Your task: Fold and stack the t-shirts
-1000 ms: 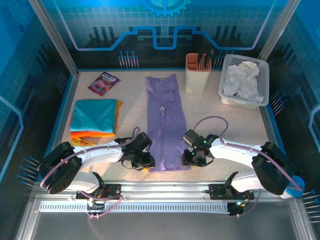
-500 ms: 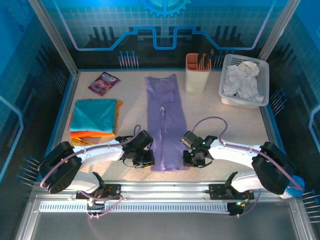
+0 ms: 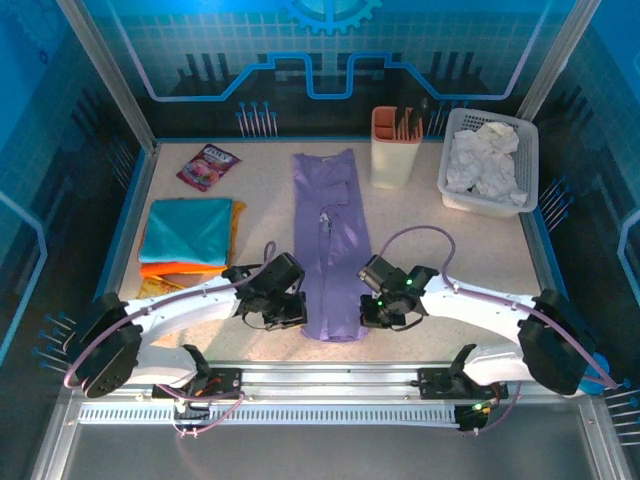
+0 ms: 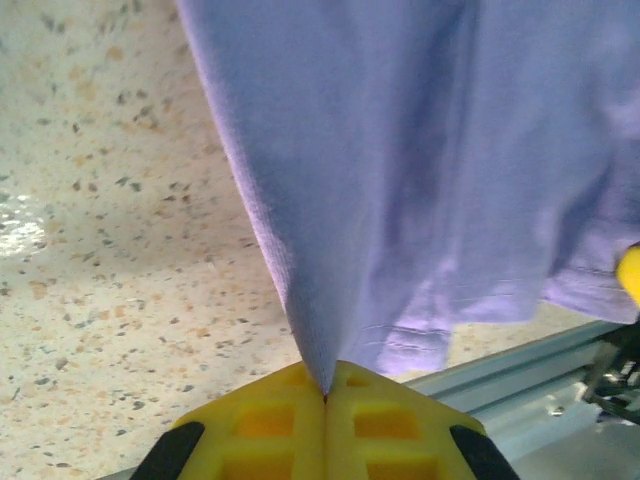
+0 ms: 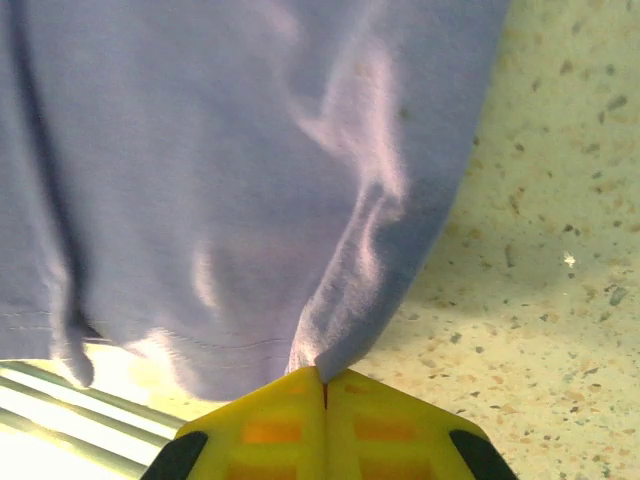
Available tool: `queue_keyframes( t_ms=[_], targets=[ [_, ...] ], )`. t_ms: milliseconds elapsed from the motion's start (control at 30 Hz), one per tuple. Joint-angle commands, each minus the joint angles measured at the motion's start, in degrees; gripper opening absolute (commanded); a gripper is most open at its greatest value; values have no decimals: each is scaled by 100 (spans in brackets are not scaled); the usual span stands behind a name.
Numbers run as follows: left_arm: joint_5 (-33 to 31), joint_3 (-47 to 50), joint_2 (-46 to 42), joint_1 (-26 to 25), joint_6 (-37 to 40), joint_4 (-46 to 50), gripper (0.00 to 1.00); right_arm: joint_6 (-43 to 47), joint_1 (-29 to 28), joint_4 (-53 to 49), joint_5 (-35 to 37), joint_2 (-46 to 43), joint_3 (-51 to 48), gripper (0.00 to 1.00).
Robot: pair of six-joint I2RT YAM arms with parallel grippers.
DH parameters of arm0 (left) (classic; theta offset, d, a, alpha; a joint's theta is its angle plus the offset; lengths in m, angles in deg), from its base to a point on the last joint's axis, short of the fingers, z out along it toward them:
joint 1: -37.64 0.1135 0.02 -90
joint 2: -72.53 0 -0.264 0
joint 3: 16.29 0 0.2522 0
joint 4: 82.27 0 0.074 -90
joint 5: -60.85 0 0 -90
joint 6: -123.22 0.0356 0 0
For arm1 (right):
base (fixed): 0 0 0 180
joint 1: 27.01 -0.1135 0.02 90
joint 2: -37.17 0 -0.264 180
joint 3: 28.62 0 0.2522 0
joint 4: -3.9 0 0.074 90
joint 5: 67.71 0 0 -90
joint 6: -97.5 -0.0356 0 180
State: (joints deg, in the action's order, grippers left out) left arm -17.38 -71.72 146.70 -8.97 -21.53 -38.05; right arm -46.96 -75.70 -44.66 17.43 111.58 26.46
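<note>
Both our claws have just clenched: left gripper [image 4: 324, 395] and right gripper [image 5: 322, 378] now pinch the near hem corners of the lavender-purple cloth t-shirt [image 3: 333, 240] lying mid-table, so we can fold.

Robot lab cell, blue circuit-print walls [image 3: 200, 60]

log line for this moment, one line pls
left hand: shut on lavender t-shirt, near left corner | right hand: shut on its near right corner | folded stack: teal on top, at left
</note>
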Motion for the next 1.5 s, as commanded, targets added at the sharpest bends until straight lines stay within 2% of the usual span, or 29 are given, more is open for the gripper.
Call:
queue_keyframes(
  t_ms=[0, 133, 367, 667, 900, 1267, 1467],
  targets=[
    [-173, -352, -144, 165, 222, 329, 0, -63, 71, -544, 188, -156, 435, 0],
    [-243, -781, -73, 531, 463, 353, 0, 78, 446, -572, 290, -118, 746, 0],
    [-350, -1590, 290, 1357, 1088, 315, 0, 594, 1367, -108, -138, 466, 1584, 0],
    [-183, -2656, 1379, 2302, 1634, 111, 0, 1236, 2122, -52, -698, 2041, 3221, 0],
    [-150, -3377, 2207, 2572, 1778, -28, 0, 1615, 2497, -427, -840, 3019, 4426, 0],
    [219, -3869, 3067, 2979, 1833, -513, 0, 1939, 2947, -448, -1237, 3910, 5222, 1],
    [418, -4263, 3547, 3076, 2034, -638, 0, 1939, 3001, -439, -1420, 4310, 5633, 2]
  ],
)
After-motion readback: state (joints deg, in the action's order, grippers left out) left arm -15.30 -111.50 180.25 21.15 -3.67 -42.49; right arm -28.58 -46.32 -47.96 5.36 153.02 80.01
